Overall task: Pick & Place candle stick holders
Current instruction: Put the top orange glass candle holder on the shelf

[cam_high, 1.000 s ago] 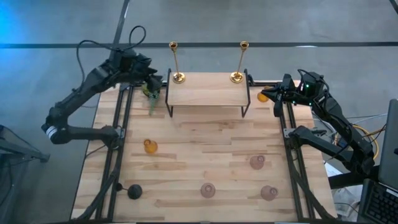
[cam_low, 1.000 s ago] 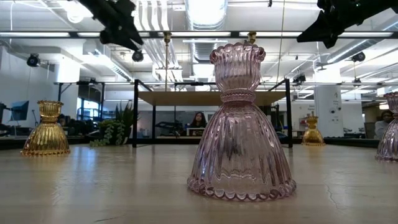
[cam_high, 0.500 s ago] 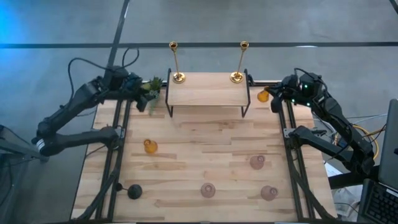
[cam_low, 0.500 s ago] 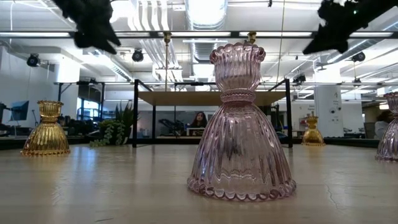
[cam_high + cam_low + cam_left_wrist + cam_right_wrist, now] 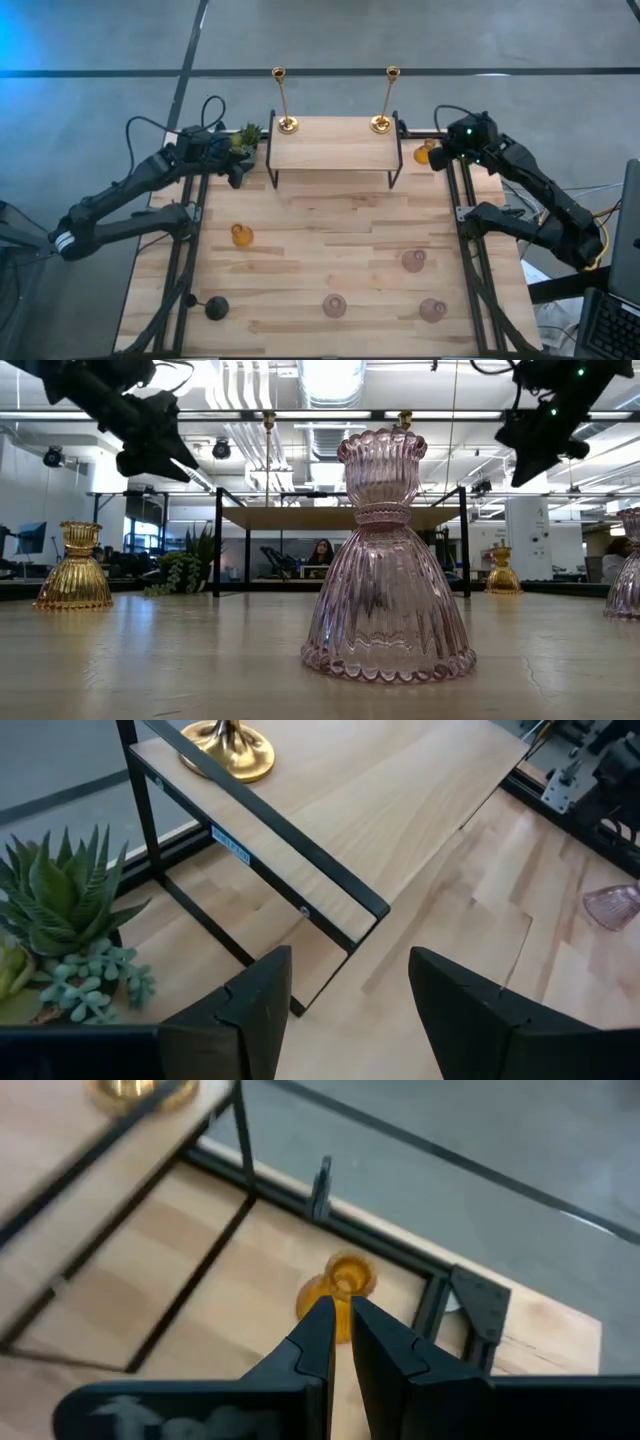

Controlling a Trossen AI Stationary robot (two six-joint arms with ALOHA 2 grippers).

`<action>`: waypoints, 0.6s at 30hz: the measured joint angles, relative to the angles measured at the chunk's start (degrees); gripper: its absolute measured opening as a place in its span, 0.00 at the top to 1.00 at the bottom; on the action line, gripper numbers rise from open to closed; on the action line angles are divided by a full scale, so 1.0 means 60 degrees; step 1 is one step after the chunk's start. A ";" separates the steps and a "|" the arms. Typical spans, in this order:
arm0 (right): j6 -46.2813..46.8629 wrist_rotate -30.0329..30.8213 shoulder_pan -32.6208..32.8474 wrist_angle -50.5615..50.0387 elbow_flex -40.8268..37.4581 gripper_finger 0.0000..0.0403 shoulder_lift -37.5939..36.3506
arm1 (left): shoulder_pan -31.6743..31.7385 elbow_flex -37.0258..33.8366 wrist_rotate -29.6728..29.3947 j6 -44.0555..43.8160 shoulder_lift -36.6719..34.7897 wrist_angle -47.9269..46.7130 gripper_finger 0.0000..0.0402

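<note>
High view: The left claw (image 5: 232,160) sits at the far left of the counter (image 5: 320,260), just beside the small green plant (image 5: 243,137). Half a second ago it lay slightly farther left. One second ago it was above the plant. The right claw (image 5: 440,152) sits at the far right, near an amber glass holder (image 5: 423,154) that stands on the counter beside the raised shelf (image 5: 332,144). The right wrist has lowered and turned since the earlier frame. Two brass sticks (image 5: 281,100) stand on the shelf's far edge, the second (image 5: 385,100) to the right. A second amber holder (image 5: 240,235) stands mid-left. Three pink glass holders (image 5: 414,260) (image 5: 334,305) (image 5: 433,310) and one black stemmed holder (image 5: 216,308) occupy the near half. None of these has moved.

Low view: Both arms hang above the counter. One pink holder fills the centre foreground. A person is visible in the room behind.

Left wrist view: The left claw's fingers (image 5: 255,1010) are about half open with nothing between them. The shelf frame and the plant lie ahead.

Right wrist view: The right claw's fingers (image 5: 322,1335) are nearly together, leaving a narrow slit, and grip nothing. The amber holder stands just beyond the tips.
</note>
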 joint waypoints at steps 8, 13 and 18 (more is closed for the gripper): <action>0.0900 -0.1396 0.0236 -0.0679 0.1476 0.93 0.0804 | -0.0004 -0.0001 0.0061 0.0513 -0.0090 0.0023 0.49; 0.1406 0.0975 0.1475 -0.0694 0.2570 0.94 0.1665 | -0.0004 -0.0001 0.0055 0.0565 -0.0090 0.0024 0.49; 0.3349 0.5002 0.2961 -0.2709 0.3700 0.98 0.2589 | -0.0004 -0.0001 0.0053 0.0567 -0.0094 0.0007 0.49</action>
